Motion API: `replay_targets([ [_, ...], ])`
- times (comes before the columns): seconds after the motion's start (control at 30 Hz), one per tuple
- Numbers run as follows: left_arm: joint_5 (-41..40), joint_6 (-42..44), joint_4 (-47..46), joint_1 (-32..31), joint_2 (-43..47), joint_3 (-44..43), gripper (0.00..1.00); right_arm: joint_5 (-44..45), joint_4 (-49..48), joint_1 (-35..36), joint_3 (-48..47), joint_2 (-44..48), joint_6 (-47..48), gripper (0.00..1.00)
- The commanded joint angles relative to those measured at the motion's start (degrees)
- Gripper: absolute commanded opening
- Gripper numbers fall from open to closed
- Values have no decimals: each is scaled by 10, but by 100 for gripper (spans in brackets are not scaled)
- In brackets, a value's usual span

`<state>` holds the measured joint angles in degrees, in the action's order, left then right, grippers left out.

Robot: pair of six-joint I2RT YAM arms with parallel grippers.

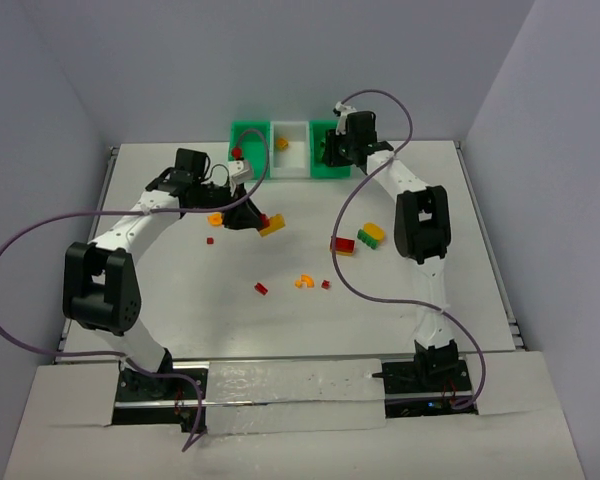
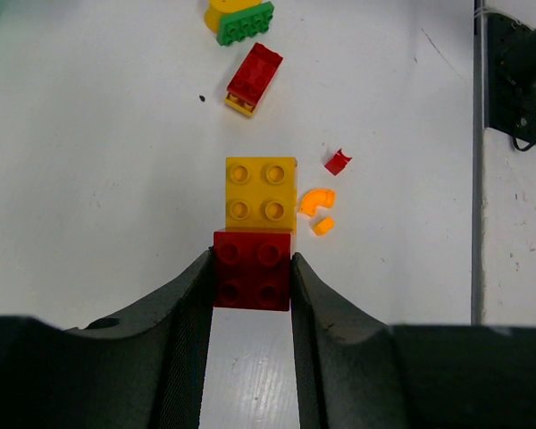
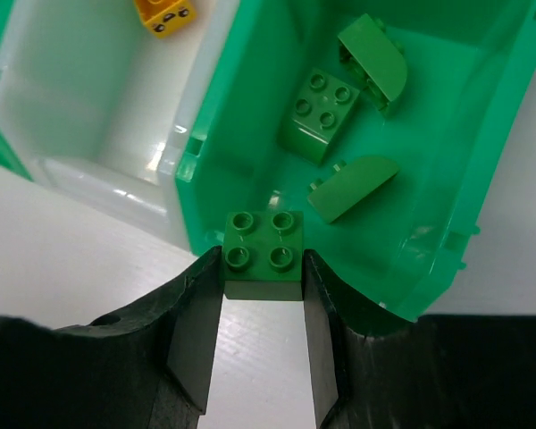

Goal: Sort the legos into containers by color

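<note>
My left gripper [image 2: 253, 261] is shut on a red 2x2 lego [image 2: 253, 273] well above the table. A yellow 2x2 lego [image 2: 261, 192] touches its far side; I cannot tell if they are joined. In the top view this gripper [image 1: 252, 218] is left of centre. My right gripper [image 3: 263, 259] is shut on a green 2x2 lego [image 3: 263, 246] over the near rim of the right green bin [image 3: 250, 116], which holds three green legos, two of them curved. The containers [image 1: 290, 165] stand at the back, where the right gripper [image 1: 329, 152] hovers.
The white bin [image 3: 89, 98] holds a yellow-orange lego [image 3: 165, 13]; the left green bin [image 1: 246, 132] holds a red one. Loose on the table: a red-yellow brick [image 1: 343, 246], a green-yellow pair [image 1: 371, 236], an orange curved piece [image 1: 304, 282], small red pieces [image 1: 261, 288] and an orange piece [image 1: 215, 218].
</note>
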<state>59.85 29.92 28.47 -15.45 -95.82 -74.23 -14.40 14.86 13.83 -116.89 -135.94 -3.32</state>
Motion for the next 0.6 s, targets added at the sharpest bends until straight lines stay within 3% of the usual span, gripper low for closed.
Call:
replay_targets([
  [0.0, -28, -72, -87, 8, 30, 13, 0, 50, -10, 12, -68, -2, 5, 40],
  [0.1, -44, -105, -122, 14, 28, 18, 0, 67, -3, 17, -67, 5, 0, 75],
  [0.23, -43, -165, -165, 23, 21, 20, 0, 63, 4, 22, -47, 33, -5, 82],
  [0.27, -35, -185, -176, 25, 21, 21, 0, 53, 2, 22, -31, 50, -6, 91],
  [0.33, -21, -193, -191, 29, 21, 21, 0, 42, 3, 22, -25, 67, -7, 91],
  [0.4, 9, -230, -217, 35, 24, 23, 0, -23, 34, 19, -20, 99, -9, 91],
  [0.57, 74, -321, -255, 56, 27, 25, 0, -304, -12, 15, 131, 245, -40, 90],
])
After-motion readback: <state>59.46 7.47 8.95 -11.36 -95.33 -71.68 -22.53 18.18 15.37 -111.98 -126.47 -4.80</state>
